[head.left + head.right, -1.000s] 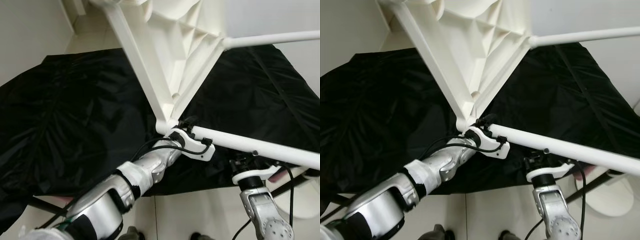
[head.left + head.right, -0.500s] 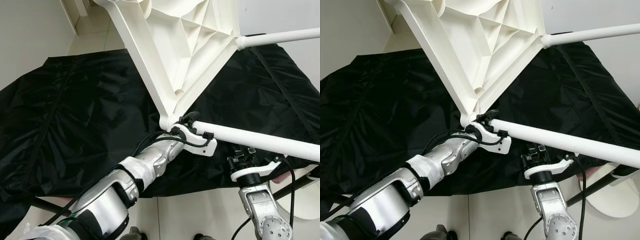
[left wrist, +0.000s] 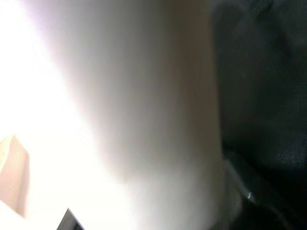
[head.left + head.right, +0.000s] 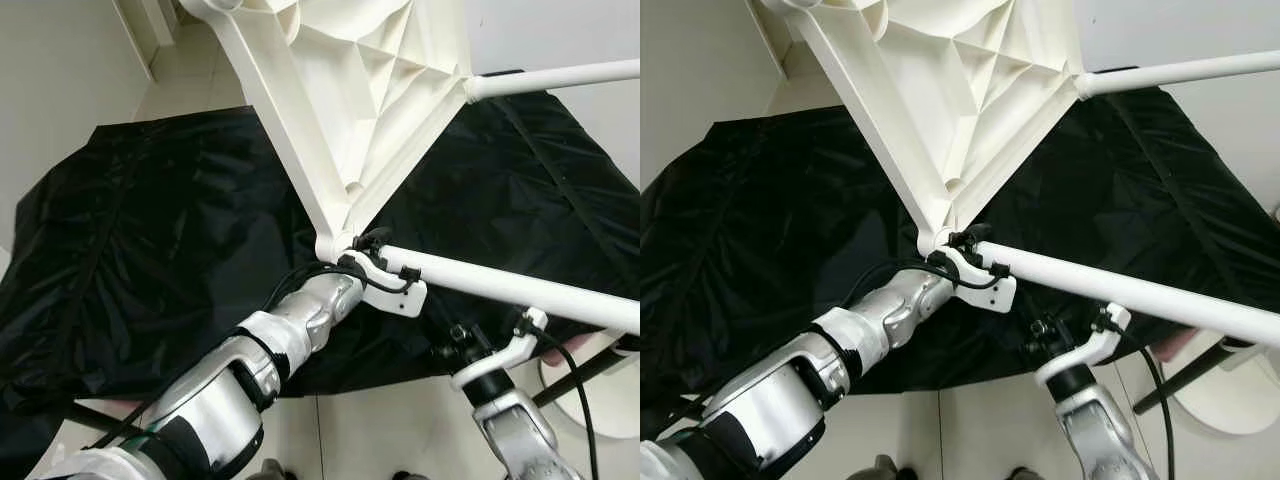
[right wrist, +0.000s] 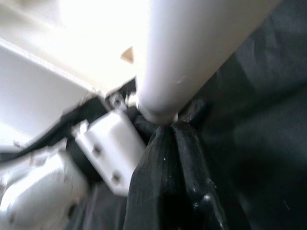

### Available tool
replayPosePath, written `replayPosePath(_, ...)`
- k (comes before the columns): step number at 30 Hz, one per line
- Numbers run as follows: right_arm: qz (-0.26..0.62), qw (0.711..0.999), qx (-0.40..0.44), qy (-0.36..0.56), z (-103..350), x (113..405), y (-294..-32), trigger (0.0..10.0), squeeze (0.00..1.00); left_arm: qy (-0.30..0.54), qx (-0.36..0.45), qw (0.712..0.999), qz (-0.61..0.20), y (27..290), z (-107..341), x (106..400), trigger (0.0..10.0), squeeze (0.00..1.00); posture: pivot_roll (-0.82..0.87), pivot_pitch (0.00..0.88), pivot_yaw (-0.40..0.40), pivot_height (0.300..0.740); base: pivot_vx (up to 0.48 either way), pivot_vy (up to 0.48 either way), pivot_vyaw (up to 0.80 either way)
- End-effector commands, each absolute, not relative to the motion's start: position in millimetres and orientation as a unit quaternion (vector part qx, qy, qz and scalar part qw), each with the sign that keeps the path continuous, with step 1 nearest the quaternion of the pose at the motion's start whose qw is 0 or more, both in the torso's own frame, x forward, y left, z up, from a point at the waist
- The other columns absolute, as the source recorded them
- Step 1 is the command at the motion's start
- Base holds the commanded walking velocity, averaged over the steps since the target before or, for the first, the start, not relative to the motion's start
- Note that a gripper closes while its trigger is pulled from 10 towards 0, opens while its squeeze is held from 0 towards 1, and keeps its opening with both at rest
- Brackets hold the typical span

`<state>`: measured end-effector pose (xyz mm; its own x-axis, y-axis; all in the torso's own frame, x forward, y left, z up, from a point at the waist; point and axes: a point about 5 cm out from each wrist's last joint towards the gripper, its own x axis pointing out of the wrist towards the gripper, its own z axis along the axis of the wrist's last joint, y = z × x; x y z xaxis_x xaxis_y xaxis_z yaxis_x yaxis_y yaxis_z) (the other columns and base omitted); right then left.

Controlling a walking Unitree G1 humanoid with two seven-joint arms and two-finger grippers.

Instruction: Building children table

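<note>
Left eye view: upturned white plastic table top (image 4: 340, 90), ribbed underside showing, tilted over black crinkled sheet (image 4: 150, 240); top edge cropped. Left gripper (image 4: 368, 243) at corner socket beside white round table leg (image 4: 520, 290); grasp hidden. Open tiled floor (image 4: 380, 430) below.

Right wrist view: right gripper (image 5: 172, 143), fingers pressed together, short of the leg.

Left wrist view: blurred, bright white surface
</note>
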<state>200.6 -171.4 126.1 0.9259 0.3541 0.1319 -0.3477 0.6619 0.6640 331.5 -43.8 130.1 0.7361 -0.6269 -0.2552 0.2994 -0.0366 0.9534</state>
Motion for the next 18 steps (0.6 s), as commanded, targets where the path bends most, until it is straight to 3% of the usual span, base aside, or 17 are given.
replayPosePath(1,0.224,0.909,0.352,0.006,128.4,197.1,-163.2,10.0,0.00,-0.064,0.650,0.669,-0.355,-25.6,109.3,334.8,10.0,0.00,0.07,0.102,0.152,0.740,0.000,0.000,0.00)
replayPosePath(8,0.174,0.931,0.319,-0.038,137.0,212.6,-164.1,10.0,0.00,-0.065,0.653,0.666,-0.356,-25.4,108.9,336.1,10.0,0.00,0.07,0.099,0.153,0.740,0.000,0.000,0.00)
replayPosePath(9,0.179,0.924,0.335,-0.045,137.6,212.8,-161.6,10.0,1.00,-0.064,0.653,0.665,-0.356,-25.2,108.7,336.3,10.0,0.00,0.07,0.097,0.153,0.740,0.000,0.000,0.00)
replayPosePath(18,0.151,0.924,0.350,-0.047,128.8,201.5,-158.1,10.0,1.00,-0.061,0.657,0.662,-0.355,-20.7,107.2,337.9,10.0,0.00,0.08,0.097,0.163,0.740,0.000,0.000,0.00)
